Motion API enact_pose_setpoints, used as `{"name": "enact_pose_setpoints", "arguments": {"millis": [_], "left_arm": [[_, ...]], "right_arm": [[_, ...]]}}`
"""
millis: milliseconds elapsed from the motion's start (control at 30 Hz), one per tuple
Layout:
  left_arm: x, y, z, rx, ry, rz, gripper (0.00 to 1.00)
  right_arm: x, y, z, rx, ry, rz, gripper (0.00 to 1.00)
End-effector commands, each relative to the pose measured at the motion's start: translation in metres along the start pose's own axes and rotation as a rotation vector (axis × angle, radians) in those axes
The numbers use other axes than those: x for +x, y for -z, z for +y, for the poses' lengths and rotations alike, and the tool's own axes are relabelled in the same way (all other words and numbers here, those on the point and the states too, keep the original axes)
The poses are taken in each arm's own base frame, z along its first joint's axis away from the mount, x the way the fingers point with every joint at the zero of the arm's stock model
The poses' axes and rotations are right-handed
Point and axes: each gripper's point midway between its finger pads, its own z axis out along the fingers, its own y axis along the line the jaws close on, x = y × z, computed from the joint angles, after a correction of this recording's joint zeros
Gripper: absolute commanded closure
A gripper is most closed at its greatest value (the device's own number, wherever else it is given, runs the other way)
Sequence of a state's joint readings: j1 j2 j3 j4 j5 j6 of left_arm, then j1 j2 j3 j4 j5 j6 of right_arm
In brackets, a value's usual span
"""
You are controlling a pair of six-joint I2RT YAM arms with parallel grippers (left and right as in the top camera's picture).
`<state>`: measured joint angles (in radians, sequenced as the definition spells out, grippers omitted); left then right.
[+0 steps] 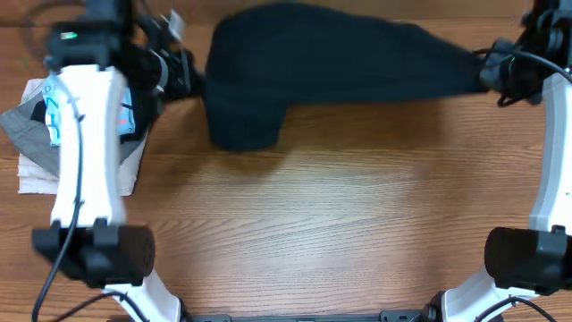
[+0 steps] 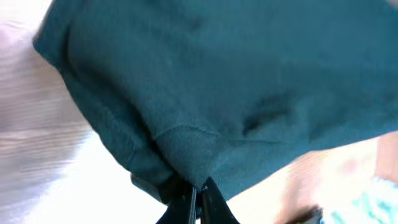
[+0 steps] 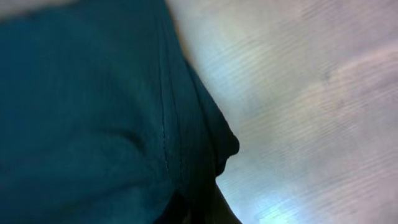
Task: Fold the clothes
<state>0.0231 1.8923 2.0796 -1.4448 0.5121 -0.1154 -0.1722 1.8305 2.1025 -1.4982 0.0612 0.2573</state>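
Overhead bright but smeared by motion; wrist views blurred, table (image 3: 298,93) glaring.

Mostly just dark teal knit garment (image 3: 81,112) filling the left side, stitched seam (image 3: 165,124) running down it, edge bunched into a small fold near the middle. On the right, pale wood-grain worktop (image 3: 311,93), washed out by glare. Bottom edge dark on the left, bright on the right.

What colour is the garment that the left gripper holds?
The garment is plain dark teal; the left wrist view shows it best.

One dark garment (image 1: 340,63), one folded pile (image 1: 27,134), two claws (image 1: 189,82) (image 1: 487,67)
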Motion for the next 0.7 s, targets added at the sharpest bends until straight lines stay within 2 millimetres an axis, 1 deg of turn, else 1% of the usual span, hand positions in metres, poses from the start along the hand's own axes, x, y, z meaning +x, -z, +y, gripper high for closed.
{"name": "enact_pose_setpoints", "arguments": {"millis": [0, 100, 200, 233, 300, 400, 467, 600, 667], "left_arm": [[0.054, -0.069, 0.035, -0.044, 0.012, 0.261, 0.96], [0.098, -0.097, 0.054, -0.056, 0.076, 0.4, 0.96], [0.134, -0.11, 0.067, -0.062, 0.121, 0.501, 0.96], [0.153, -0.115, 0.073, -0.063, 0.135, 0.542, 0.96], [0.172, -0.12, 0.079, -0.063, 0.141, 0.571, 0.96], [0.198, -0.122, 0.085, -0.064, 0.149, 0.591, 0.96], [0.211, -0.12, 0.087, -0.062, 0.143, 0.589, 0.96], [0.23, -0.111, 0.085, -0.06, 0.125, 0.553, 0.96], [0.236, -0.105, 0.083, -0.063, 0.119, 0.529, 0.96]], "right_arm": [[0.037, -0.026, -0.021, 0.089, 0.004, 0.144, 0.96], [0.076, -0.054, -0.033, 0.139, 0.005, 0.291, 0.96], [0.114, -0.083, -0.047, 0.192, -0.037, 0.412, 0.96], [0.13, -0.094, -0.055, 0.217, -0.07, 0.458, 0.96], [0.149, -0.107, -0.067, 0.247, -0.119, 0.508, 0.96], [0.174, -0.119, -0.087, 0.284, -0.187, 0.569, 0.96], [0.186, -0.123, -0.098, 0.3, -0.229, 0.593, 0.96], [0.203, -0.124, -0.117, 0.308, -0.304, 0.592, 0.96], [0.208, -0.121, -0.123, 0.306, -0.328, 0.58, 0.96]]}}
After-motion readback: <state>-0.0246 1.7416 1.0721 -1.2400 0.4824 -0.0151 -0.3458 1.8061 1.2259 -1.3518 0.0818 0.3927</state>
